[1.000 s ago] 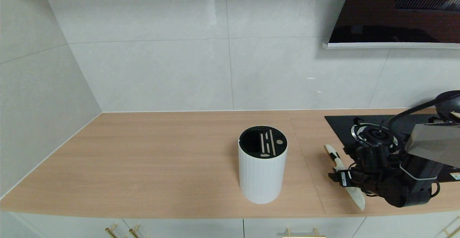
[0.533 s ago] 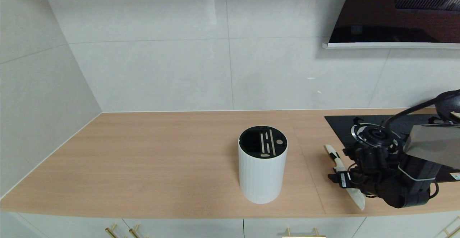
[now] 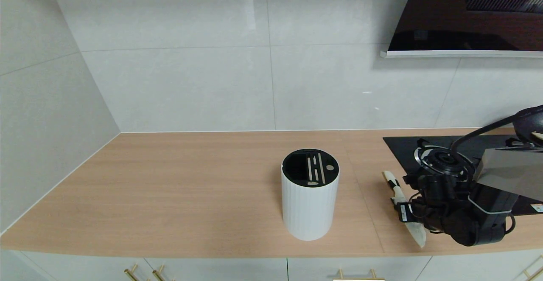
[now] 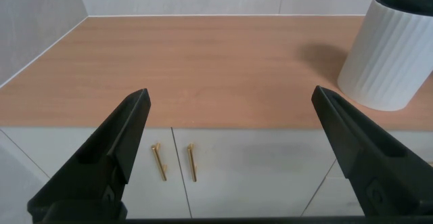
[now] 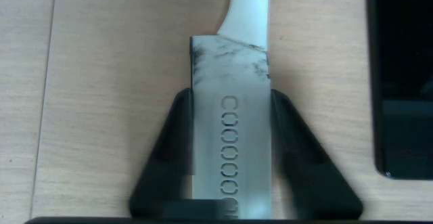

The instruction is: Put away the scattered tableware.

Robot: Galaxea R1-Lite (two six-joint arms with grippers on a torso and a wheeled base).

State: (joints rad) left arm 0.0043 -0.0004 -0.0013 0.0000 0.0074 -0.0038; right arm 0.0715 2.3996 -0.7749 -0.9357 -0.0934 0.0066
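Observation:
A knife (image 3: 398,191) with a pale handle and a marbled blade lies on the wooden counter (image 3: 191,187), just left of the hob. My right gripper (image 3: 409,213) is low over it, and the right wrist view has the black fingers (image 5: 177,126) pressed against both sides of the blade (image 5: 229,61), shut on it. A white ribbed holder (image 3: 309,200) with a black slotted top stands mid-counter, left of the knife. My left gripper (image 4: 230,156) hangs open in front of the counter edge, with the holder (image 4: 392,55) off to one side.
A black gas hob with a burner (image 3: 443,158) sits at the counter's right end under a dark range hood (image 3: 466,18). Tiled walls close the back and left. Cabinet doors with gold handles (image 4: 159,163) run below the counter's front edge.
My right gripper has closed on the blade, and the knife's near tip has moved slightly. The holder has stayed put.

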